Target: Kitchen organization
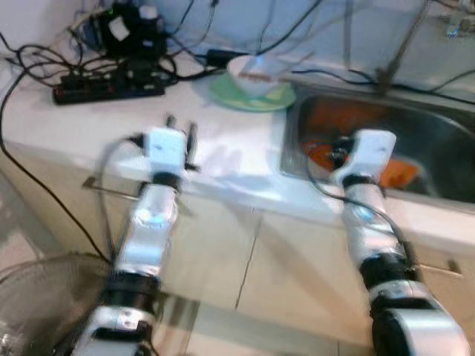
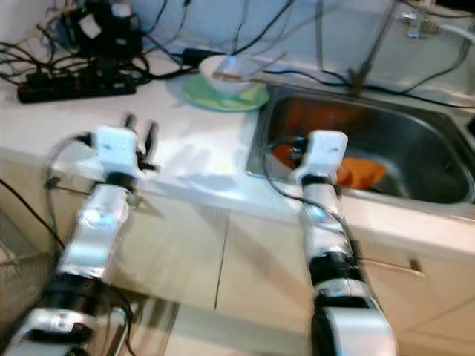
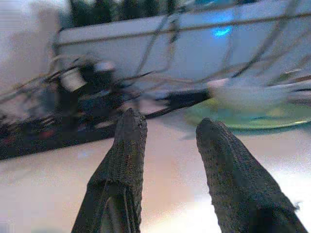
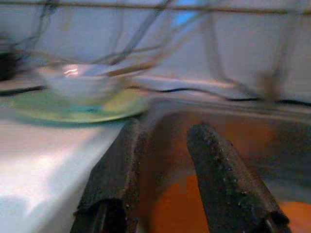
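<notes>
A white bowl [image 1: 254, 74] sits on a green plate [image 1: 251, 96] on the white counter, just left of the steel sink [image 1: 415, 133]. Chopsticks [image 2: 245, 68] lie across the bowl. Orange items [image 1: 393, 172] lie in the sink basin. My left gripper [image 1: 180, 132] hovers over the counter's front part, open with nothing between its fingers [image 3: 127, 141]. Over the sink's left front corner, my right gripper [image 4: 165, 131] is open and empty, above the orange things [image 4: 175, 213]. The bowl [image 4: 80, 82] and plate [image 4: 63, 109] lie ahead to its left.
A black power strip [image 1: 107, 87] and a tangle of cables [image 1: 126, 37] with a black device crowd the back left of the counter. A faucet pipe [image 1: 401, 44] rises behind the sink. Cabinet fronts [image 1: 245, 252] run below; a fan grille [image 1: 37, 304] stands on the floor at left.
</notes>
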### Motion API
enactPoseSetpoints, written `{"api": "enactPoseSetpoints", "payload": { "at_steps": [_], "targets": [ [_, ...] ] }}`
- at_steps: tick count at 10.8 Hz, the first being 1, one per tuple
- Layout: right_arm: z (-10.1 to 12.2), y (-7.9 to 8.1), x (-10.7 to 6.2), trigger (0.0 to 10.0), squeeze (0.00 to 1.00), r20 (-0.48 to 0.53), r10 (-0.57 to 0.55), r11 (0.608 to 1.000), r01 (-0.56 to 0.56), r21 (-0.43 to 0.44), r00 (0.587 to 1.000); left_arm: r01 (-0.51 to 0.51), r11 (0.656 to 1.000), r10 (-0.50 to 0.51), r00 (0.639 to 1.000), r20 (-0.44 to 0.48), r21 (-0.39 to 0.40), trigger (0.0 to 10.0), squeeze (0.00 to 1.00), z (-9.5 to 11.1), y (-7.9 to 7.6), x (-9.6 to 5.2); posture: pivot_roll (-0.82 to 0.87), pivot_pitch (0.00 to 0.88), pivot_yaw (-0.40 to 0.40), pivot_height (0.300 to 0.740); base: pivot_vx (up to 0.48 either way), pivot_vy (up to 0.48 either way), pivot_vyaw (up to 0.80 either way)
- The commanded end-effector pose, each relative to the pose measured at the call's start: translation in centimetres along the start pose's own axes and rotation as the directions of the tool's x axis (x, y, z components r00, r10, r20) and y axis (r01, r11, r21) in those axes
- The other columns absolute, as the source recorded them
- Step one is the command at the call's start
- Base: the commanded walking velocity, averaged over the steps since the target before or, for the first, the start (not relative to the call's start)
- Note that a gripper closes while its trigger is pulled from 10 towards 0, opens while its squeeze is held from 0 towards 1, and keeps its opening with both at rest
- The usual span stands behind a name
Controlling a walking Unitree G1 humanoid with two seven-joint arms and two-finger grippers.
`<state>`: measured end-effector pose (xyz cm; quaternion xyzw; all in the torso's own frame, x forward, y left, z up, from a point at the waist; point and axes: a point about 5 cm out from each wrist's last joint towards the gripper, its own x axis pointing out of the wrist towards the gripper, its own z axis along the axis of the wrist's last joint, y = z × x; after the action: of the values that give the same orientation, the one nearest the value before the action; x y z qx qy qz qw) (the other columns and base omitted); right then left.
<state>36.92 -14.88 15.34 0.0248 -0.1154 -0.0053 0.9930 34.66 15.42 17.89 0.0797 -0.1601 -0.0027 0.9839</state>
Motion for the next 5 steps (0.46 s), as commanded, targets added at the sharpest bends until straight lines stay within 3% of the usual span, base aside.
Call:
{"api": "enactPoseSetpoints", "payload": {
  "at_steps": [1,3,5],
  "targets": [
    [0.44,-1.05,0.31,10.0,0.00,0.006,-0.029,1.000,0.029,-0.007,1.000,0.018,1.000,-0.018,1.000,0.004,-0.015,10.0,0.00,0.21,-0.70,0.09,0.23,0.054,-0.067,0.725,0.319,0.000,0.00],
    [0.45,-1.32,0.41,10.0,0.00,0.000,-0.046,0.999,0.046,0.013,0.999,0.023,1.000,-0.023,1.000,0.002,-0.019,10.0,0.00,0.17,-0.89,0.08,0.22,0.058,-0.068,0.725,0.313,0.000,0.00],
    [0.43,-1.25,0.51,10.0,0.00,-0.010,-0.044,0.999,0.044,0.015,0.999,0.028,0.999,-0.028,1.000,0.002,-0.024,10.0,0.00,0.18,-0.96,0.12,0.22,0.060,-0.068,0.725,0.311,0.000,-0.52]
  ]
}}
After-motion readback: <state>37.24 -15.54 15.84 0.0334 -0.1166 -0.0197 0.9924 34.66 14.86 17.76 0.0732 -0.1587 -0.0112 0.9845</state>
